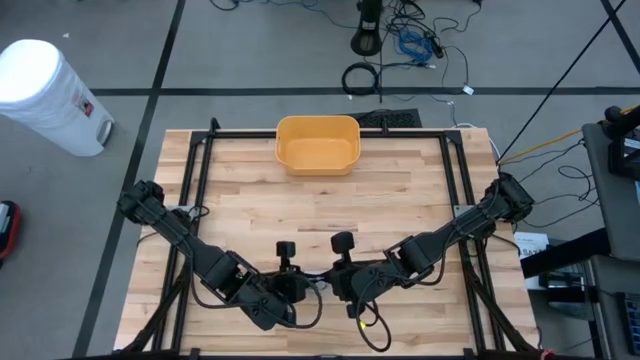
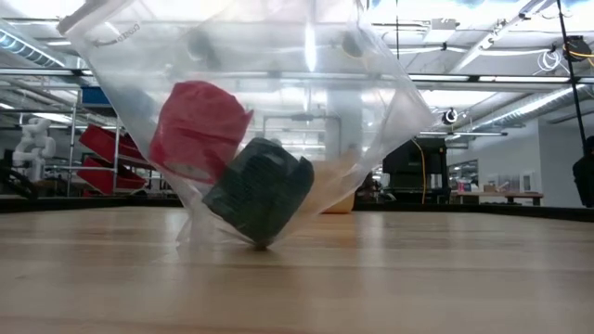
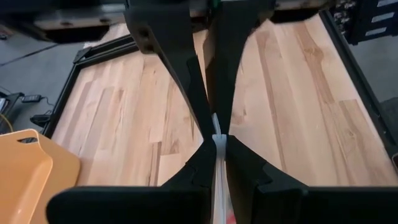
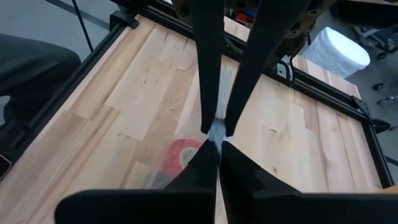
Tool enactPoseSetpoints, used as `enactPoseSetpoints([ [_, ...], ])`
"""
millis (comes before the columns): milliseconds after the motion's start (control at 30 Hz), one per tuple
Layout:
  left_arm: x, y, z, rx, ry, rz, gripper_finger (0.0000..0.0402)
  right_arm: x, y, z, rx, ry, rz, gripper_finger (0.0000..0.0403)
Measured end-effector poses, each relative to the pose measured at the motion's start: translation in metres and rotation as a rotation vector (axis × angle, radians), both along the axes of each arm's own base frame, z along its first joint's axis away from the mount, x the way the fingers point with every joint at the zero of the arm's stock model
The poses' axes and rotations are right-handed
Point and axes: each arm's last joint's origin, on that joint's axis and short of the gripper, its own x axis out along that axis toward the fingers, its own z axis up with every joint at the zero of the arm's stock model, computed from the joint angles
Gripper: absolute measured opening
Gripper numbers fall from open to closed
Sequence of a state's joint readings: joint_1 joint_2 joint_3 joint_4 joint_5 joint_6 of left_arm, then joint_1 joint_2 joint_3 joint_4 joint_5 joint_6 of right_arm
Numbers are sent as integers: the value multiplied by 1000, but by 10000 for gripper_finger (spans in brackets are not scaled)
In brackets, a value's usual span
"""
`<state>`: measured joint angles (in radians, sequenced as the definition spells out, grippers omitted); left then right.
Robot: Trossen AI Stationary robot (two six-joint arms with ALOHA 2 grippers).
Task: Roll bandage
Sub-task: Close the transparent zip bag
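Progress, judged: early stage. Bandages not yet out of bag; no rolling visible.

Left gripper (image 3: 214, 134): near table front edge, fingers pressed together, pinching top edge of clear plastic bag (image 2: 371, 102).

Bag: held up off wooden table (image 1: 400, 200), lower corner touching surface. Contents: red bandage roll (image 2: 197, 128) upper left, dark green bandage roll (image 2: 260, 190) beside it, lower.

Right gripper (image 4: 216, 132): just beside left, fingers closed, pinching same bag edge.

Yellow bin (image 1: 317, 145): table far edge, nothing visible inside.

Remaining: open bag, extract bandage, roll.
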<state>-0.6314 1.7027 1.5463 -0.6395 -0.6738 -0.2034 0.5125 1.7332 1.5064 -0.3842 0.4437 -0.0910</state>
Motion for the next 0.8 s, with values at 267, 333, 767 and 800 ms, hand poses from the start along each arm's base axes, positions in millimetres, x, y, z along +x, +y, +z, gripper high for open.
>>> enactPoseSetpoints([
  [267, -4, -5, -1, 28, -3, 4, 29, -3, 6, 3, -2, -4, 15, 1],
  [333, -4, -5, -1, 28, -5, 6, 29, -4, 8, 5, -3, -10, 17, 1],
  [767, -4, -5, 0, 33, -8, 2, 29, -5, 11, 4, 9, 5, 22, 23],
  [800, -4, -5, 0, 33, -8, 2, 29, -5, 11, 4, 12, 6, 20, 30],
])
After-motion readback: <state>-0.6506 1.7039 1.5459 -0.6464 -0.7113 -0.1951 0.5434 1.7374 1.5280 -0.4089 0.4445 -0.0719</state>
